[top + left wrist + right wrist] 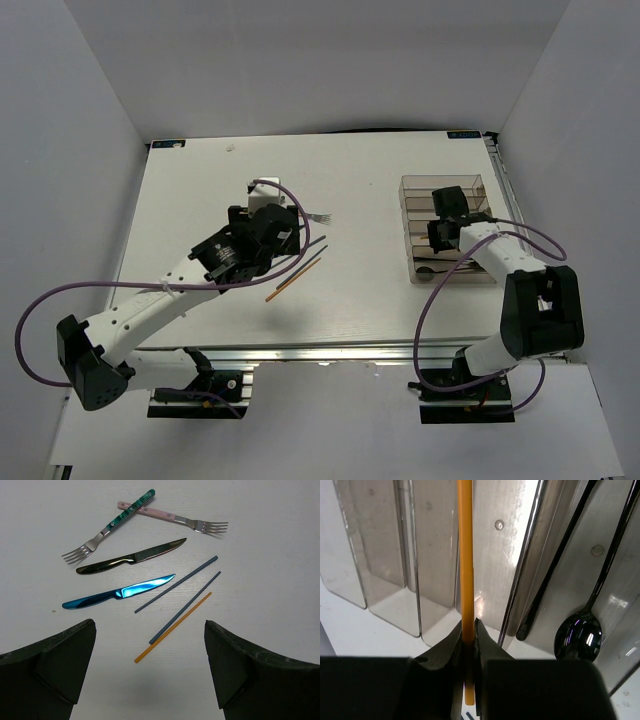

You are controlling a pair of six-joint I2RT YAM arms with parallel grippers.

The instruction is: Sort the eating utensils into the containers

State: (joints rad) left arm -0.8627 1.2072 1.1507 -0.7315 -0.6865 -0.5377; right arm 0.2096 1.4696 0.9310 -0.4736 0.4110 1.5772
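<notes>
White tabletop point(200, 200) inside pale walls; at frame right the right gripper point(469, 630) pinches an orange chopstick point(465, 555) over the clear divided tray point(470, 185), black spoons point(580, 635) lying in a neighbouring compartment; mid-frame the left gripper point(149, 625) hangs wide open above two crossed forks point(112, 526), a black knife point(131, 558), a blue knife point(120, 592) and three loose chopsticks point(176, 584).

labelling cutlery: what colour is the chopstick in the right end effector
Orange chopstick, clearest in right wrist view.

Top camera overlooks the table point(200, 200); close wrist cameras share its cutlery point(125, 590) and tray point(380, 540).
</notes>
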